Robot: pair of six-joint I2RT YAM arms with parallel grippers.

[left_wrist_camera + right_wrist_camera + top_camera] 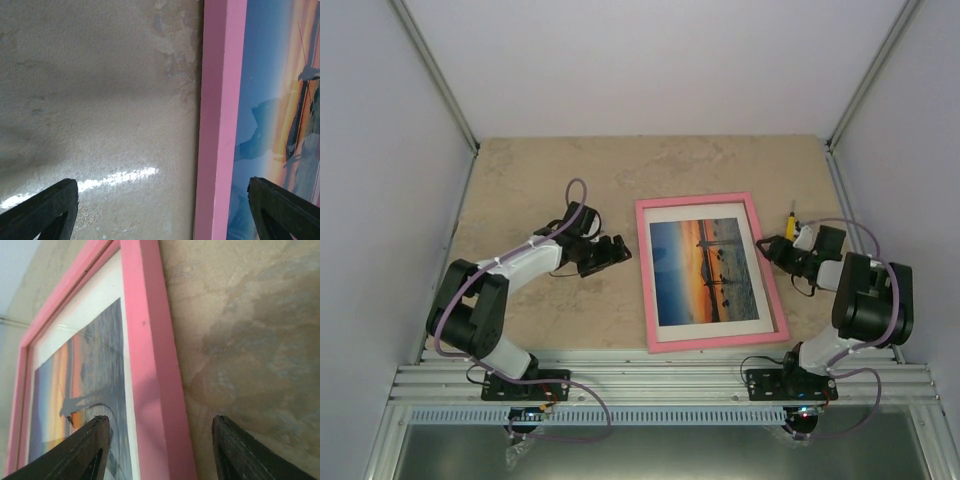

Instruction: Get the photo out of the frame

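Left gripper [162, 192] gaping wide just short of the frame [642, 280] at its left rail; right gripper [161, 427] parted astride the right rail, clamping nothing. Flat, face up on the table [520, 170] between both arms, photo [705, 272] behind white mat [705, 212]. Probably light, stiff, glazing slick and fragile: best held by rails. Long axis away from bases, slightly skewed.

A lab robot cell: white panel walls [670, 60], aluminium rails [660, 381], beige tabletop [540, 180].
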